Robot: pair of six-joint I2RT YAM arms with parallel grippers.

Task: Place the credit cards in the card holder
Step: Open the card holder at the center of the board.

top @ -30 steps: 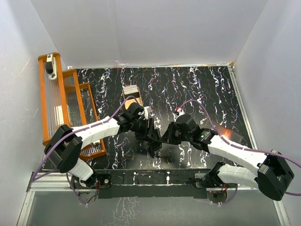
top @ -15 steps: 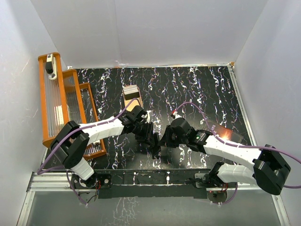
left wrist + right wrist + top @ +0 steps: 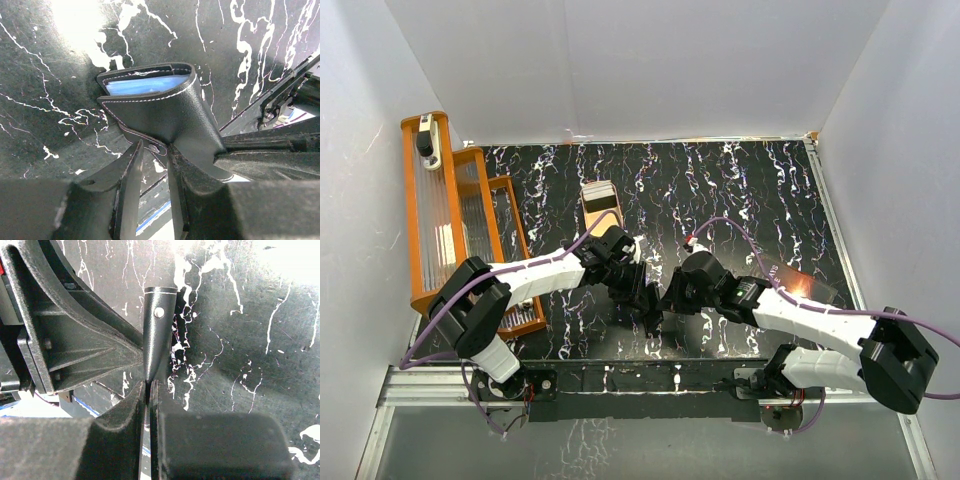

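The black card holder point(image 3: 165, 112) hangs between my two grippers just above the front part of the table point(image 3: 654, 312). A blue credit card point(image 3: 145, 85) sits in its top slot. My left gripper point(image 3: 155, 150) has its jaws a narrow gap apart, one on each side of the holder's snap tab point(image 3: 157, 148), and table shows through the gap. My right gripper point(image 3: 150, 382) is shut on the thin edge of the holder's flap point(image 3: 159, 335), which carries a snap stud. In the top view the grippers meet, left point(image 3: 642, 298) and right point(image 3: 668, 298).
An orange rack point(image 3: 460, 220) stands along the left wall. A tan tray point(image 3: 601, 200) with pale cards in it sits behind the left arm. A dark flat thing with an orange glint point(image 3: 800, 285) lies at the right, partly under the right arm.
My left gripper's jaws have narrowed around the holder's tab. Both wrists have shifted slightly: the left toward the near edge, the right to the left.
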